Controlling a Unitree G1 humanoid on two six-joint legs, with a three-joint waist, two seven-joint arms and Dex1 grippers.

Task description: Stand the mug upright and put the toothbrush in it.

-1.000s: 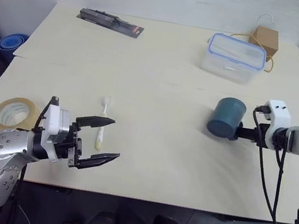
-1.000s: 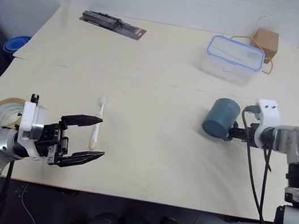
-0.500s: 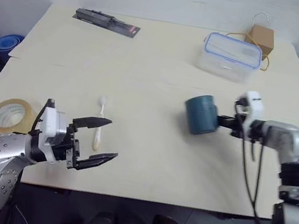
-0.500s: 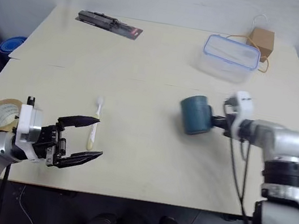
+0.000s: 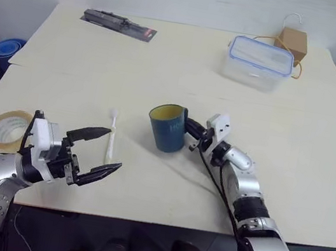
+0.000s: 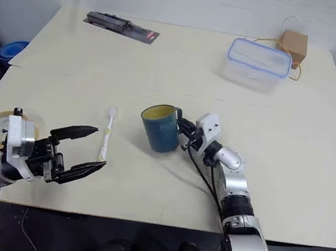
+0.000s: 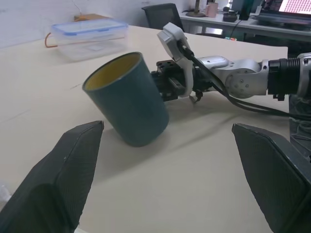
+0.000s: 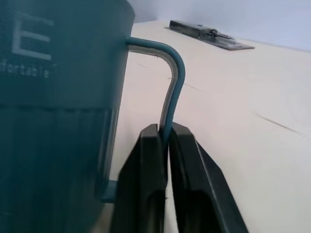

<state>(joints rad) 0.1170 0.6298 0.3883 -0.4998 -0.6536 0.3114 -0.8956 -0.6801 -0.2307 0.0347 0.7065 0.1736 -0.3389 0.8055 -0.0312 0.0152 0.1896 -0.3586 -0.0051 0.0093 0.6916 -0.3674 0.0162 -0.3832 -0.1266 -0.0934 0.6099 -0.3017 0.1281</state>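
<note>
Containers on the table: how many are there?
2. The mug stands upright near the table's middle, its handle pinched by the right gripper. The clear lidded box sits at the far right, beside a brown box.

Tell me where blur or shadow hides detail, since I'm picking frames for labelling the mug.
Right wrist view: the mug sits so close that its wall is soft, while its handle between the right gripper reads clearly. Left wrist view: the left gripper's fingers are dark and blurred; the mug is sharp. Head views: even light, faint shadow beside the mug.

Table (image 5: pixel 166 61) bears mug (image 5: pixel 167 127), toothbrush (image 5: pixel 112 139), box (image 5: pixel 260 63).
</note>
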